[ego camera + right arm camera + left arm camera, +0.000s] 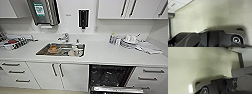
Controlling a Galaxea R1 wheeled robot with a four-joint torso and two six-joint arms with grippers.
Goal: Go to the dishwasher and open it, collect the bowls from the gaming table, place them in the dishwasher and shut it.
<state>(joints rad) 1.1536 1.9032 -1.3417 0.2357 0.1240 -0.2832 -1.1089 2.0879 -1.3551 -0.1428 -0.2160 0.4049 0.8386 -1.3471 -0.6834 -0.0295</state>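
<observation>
Steel dishwasher (111, 80) gapes in head view; wrists see floor (199, 63).

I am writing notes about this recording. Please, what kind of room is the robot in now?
Most likely a small office kitchen or kitchenette. A stainless sink with a tap is set in a white counter, the dishwasher stands open under it, and stacked plates sit at the counter's right.

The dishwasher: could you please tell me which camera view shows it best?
The head view: the dishwasher sits under the counter, its door down and its dark interior exposed. The two wrist views show pale floor and robot parts, with only an edge of the appliance.
</observation>
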